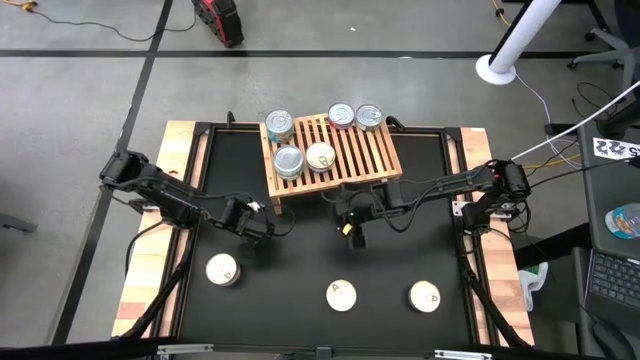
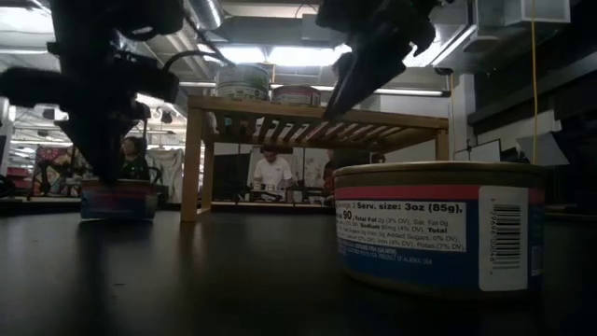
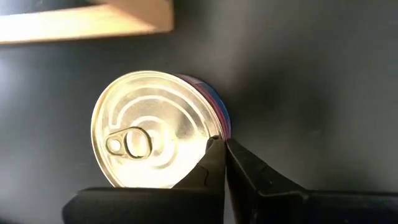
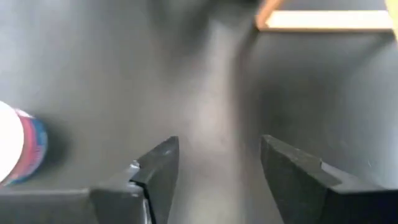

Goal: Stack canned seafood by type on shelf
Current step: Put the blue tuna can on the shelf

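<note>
High view: left gripper (image 1: 258, 226) sits over the black tabletop (image 1: 300, 260), just off the shelf's (image 1: 330, 152) near-left corner. Left wrist view: its jaws are closed on the rim of a silver-lidded tin (image 3: 158, 138) with a pull tab. Right gripper (image 1: 352, 228) hovers near the shelf's front edge; right wrist view shows its jaws spread apart with only bare tabletop between. A white-lidded tin (image 4: 18, 152) lies well off to one side of them. Five tins sit on the shelf, three cream-lidded tins (image 1: 341, 296) on the tabletop nearer the front.
</note>
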Robot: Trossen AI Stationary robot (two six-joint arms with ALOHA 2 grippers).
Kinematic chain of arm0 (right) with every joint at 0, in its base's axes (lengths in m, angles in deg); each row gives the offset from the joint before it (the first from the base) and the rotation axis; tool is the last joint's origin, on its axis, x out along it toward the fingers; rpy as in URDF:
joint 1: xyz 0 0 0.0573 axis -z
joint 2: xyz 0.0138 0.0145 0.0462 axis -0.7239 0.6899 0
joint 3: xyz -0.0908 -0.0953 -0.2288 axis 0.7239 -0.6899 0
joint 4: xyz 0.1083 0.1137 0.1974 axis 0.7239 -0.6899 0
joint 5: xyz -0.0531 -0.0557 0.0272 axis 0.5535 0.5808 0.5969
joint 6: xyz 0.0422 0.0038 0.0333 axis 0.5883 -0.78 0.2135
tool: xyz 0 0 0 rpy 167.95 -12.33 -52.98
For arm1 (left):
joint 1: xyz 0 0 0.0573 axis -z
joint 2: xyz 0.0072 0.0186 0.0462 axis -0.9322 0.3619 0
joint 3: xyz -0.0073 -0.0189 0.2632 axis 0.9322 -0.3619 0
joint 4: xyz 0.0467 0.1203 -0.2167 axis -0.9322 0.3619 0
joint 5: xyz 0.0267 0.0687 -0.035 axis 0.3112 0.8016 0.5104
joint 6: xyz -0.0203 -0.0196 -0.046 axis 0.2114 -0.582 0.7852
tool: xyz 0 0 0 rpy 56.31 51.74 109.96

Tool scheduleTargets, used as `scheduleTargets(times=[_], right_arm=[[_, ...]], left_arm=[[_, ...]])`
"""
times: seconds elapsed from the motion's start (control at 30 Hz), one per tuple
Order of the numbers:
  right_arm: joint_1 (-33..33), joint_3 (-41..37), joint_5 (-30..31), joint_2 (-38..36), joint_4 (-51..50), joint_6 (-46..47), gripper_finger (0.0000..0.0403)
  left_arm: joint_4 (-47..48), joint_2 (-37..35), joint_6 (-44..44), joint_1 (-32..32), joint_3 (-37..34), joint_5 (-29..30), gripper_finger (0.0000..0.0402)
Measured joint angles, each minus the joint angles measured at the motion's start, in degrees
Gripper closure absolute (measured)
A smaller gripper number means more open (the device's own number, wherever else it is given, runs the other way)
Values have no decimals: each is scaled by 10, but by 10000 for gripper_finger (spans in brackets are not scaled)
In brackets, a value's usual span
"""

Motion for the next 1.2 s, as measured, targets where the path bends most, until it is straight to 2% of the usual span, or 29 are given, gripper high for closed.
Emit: scheduleTargets(times=[0.2, 0.53, 0.73, 1.0, 1.2], right_arm=[[0, 0, -46, 0, 44, -46, 182], [0, 0, -51, 0, 61, -130, 182], [0, 0, -105, 0, 62, -142, 182], [0, 0, -109, 0, 67, -143, 180], [0, 0, -142, 0, 89, -143, 141]], left_arm=[[-39, 0, 3, 5, 20, -58, 401], [-185, 0, 18, 22, 29, -140, 401], [-280, 0, 36, 22, 29, -153, 401], [-386, 0, 41, 22, 29, -153, 401], [-408, -1, 51, 21, 29, -148, 401]])
